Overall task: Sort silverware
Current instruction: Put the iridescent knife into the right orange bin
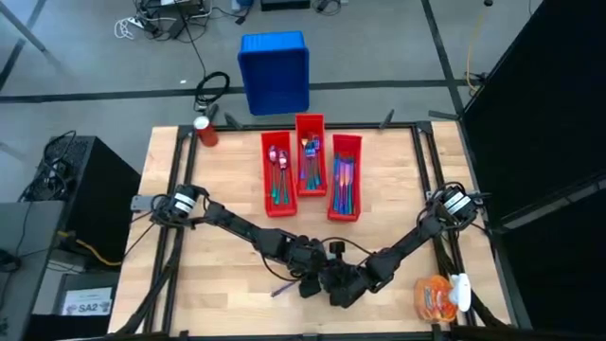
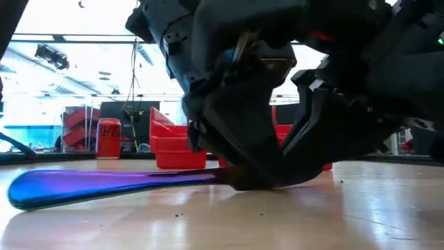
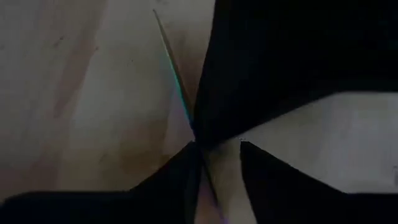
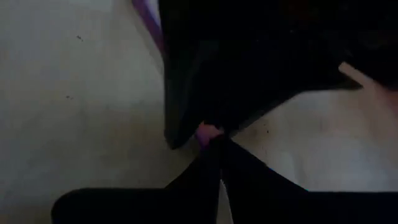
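Three long narrow red plastic bins (image 1: 311, 152) stand side by side at the wooden table's (image 1: 398, 189) far middle, each holding iridescent silverware (image 1: 343, 180). One loose blue-purple utensil (image 2: 104, 184) lies flat near the front edge; the low view best shows its sheen. Both arms stretch inward and low, the left gripper (image 1: 308, 278) and right gripper (image 1: 348, 284) meeting over it; the right wrist view shows fingers (image 4: 205, 165) nipped narrow on its pink end, the left's grip I cannot tell
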Robot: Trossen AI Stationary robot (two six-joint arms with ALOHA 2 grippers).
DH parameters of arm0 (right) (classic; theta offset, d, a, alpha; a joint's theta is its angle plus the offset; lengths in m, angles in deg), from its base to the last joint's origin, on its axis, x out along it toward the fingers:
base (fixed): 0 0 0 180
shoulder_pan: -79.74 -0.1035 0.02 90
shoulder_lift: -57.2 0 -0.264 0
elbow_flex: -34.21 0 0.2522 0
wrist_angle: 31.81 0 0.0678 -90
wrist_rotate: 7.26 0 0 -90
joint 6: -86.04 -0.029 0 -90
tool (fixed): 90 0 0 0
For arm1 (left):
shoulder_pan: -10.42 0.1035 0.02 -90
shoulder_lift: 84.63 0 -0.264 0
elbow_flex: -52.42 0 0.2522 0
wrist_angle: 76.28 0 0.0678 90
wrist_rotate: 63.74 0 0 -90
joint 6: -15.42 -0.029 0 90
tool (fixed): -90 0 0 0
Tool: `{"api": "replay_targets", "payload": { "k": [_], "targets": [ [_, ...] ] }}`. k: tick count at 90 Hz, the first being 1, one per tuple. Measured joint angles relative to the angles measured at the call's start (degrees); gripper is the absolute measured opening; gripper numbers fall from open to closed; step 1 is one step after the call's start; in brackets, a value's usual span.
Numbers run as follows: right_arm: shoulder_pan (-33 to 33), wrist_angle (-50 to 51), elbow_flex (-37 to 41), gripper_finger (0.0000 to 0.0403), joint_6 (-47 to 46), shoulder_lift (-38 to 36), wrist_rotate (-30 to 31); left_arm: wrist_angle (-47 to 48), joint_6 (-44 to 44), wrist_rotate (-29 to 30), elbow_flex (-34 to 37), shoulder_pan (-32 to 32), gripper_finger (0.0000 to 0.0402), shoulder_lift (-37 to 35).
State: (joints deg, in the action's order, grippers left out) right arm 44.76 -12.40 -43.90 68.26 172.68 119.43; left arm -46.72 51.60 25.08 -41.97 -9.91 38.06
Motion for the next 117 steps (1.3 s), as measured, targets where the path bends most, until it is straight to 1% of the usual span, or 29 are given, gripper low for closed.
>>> {"api": "replay_targets", "payload": {
  "k": [11, 15, 23, 33, 45, 55, 62, 76, 84, 89, 95, 99, 107, 117],
  "targets": [
    [0.1, 0.1, 0.0, 0.0000, -0.1, 0.0, -0.3, 0.9, 0.3, 0.5, 0.1, 0.1, 0.0021, 0.0],
    [0.0, 0.0, 0.0, 0.0000, -0.1, -0.1, -0.5, 1.0, 0.1, 0.6, 0.1, 0.1, 0.0009, 0.0],
    [0.0, 0.2, 0.0, 0.0000, 0.0, -0.4, -1.2, 1.4, 0.1, 1.0, 0.1, 0.1, 0.0003, 0.0],
    [-0.8, 2.4, 0.0, 0.0000, -0.1, -2.5, -1.5, 1.8, 0.1, 2.9, 0.1, -0.2, 0.0001, -0.1],
    [-3.3, 6.6, 0.0, 0.0000, -1.4, -8.1, 0.3, 2.0, -0.3, 5.2, 0.2, -0.9, 0.0000, -1.5],
    [-6.4, 11.8, 0.0, 0.0000, -0.5, -14.4, 0.9, 3.4, -1.3, 8.5, 0.7, -1.8, 0.0000, -3.5],
    [-9.0, 13.7, 0.0, 0.0000, -0.5, -18.9, 3.9, 3.2, -1.8, 10.9, 0.7, -3.0, 0.0000, -5.8],
    [-14.3, 15.4, 0.0, 0.0000, 0.0, -26.4, 13.4, 0.5, -5.3, 20.4, 0.3, -6.8, 0.0000, -12.6],
    [-16.5, 15.3, 0.0, 0.0000, 0.0, -28.7, 18.4, -4.0, -10.1, 25.7, 0.4, -9.2, 0.0000, -15.3],
    [-17.0, 14.8, 0.5, 0.0000, 0.0, -29.4, 20.3, -8.8, -14.5, 27.6, 0.4, -10.4, 0.0000, -16.7],
    [-17.1, 13.1, 1.5, 0.0002, -0.1, -29.4, 20.7, -14.8, -20.0, 28.7, 0.4, -11.4, 0.0000, -17.9],
    [-17.0, 10.4, 2.7, 0.0006, 0.3, -29.4, 19.6, -18.5, -23.0, 28.6, 0.3, -11.7, 0.0000, -18.2],
    [-16.9, -2.4, 6.8, 0.0023, 6.1, -29.4, 14.9, -23.7, -26.9, 26.5, 0.3, -11.8, 0.0000, -18.0],
    [-17.2, -19.1, 12.4, 0.0051, 13.7, -29.3, 12.0, -27.2, -30.2, 26.4, 0.3, -11.5, 0.0000, -17.9]
  ]
}}
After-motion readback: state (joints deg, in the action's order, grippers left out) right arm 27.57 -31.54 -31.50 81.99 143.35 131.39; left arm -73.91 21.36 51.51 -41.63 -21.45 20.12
